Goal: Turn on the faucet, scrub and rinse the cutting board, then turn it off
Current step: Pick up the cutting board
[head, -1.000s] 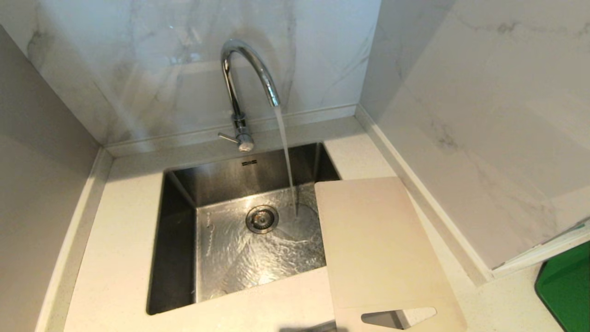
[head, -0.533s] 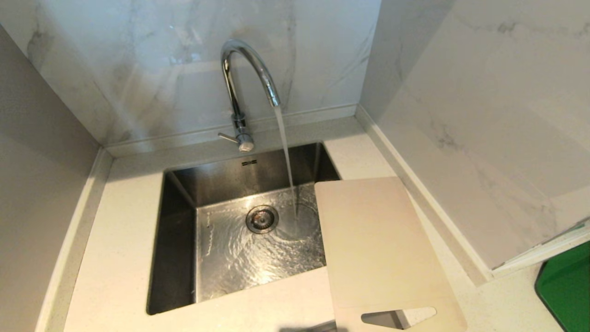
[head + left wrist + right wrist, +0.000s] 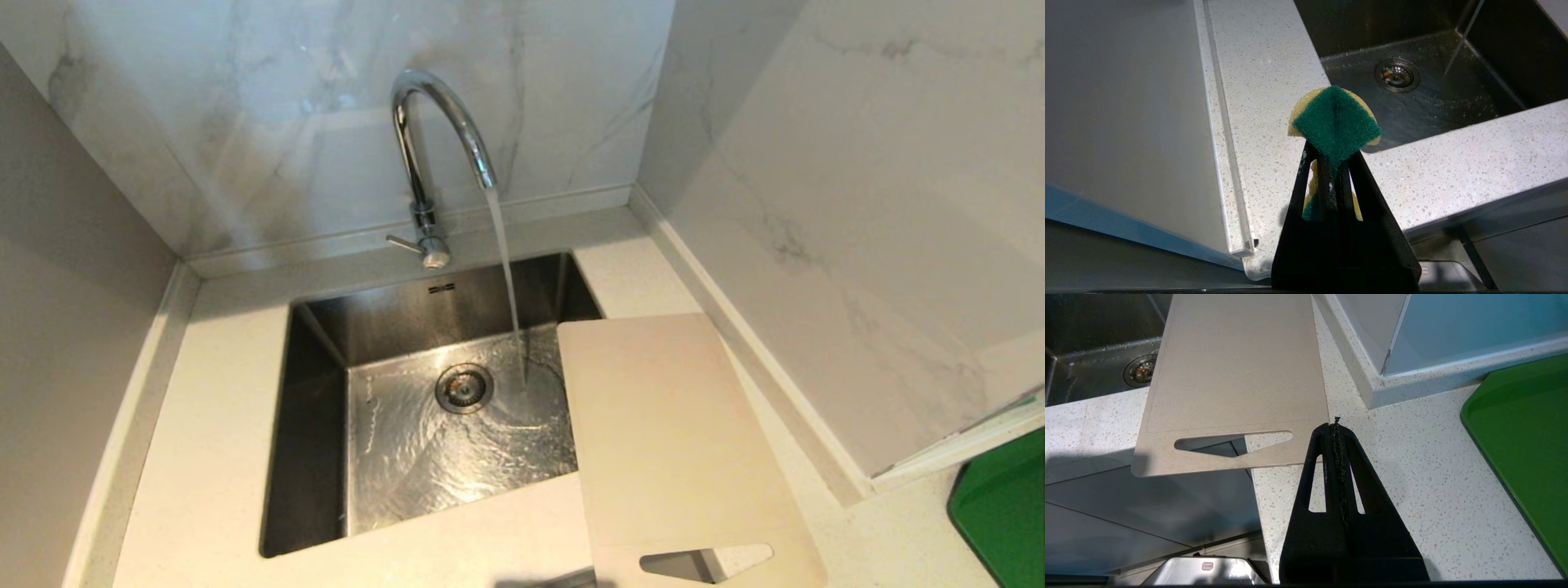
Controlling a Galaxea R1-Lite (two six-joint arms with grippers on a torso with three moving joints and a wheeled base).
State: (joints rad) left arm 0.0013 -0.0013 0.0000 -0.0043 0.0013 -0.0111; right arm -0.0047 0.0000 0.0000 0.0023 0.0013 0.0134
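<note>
We see the faucet [image 3: 433, 155] running, its arched spout curving toward us and a stream of water dropping into the steel sink [image 3: 326, 359] just right of the drain [image 3: 464, 388], while the thin lever at its base sticks out to the left. The cutting board [image 3: 678, 441] lies flat on the countertop [image 3: 212, 425] at the sink's right side, its long axis running from the back wall toward us, left edge hanging over the basin, handle cutout at the near end jutting past the counter's front edge. Our right gripper [image 3: 1336, 426] hovers well above the counter, short of the board's near right corner, fingers pressed tight together with nothing between them. Our left gripper [image 3: 1333, 157] hangs over the counter's front left, well apart from the board, pinching a green-and-yellow sponge [image 3: 1336, 122] folded between its fingers. A green tray [image 3: 1527, 428] sits on the far right.
</note>
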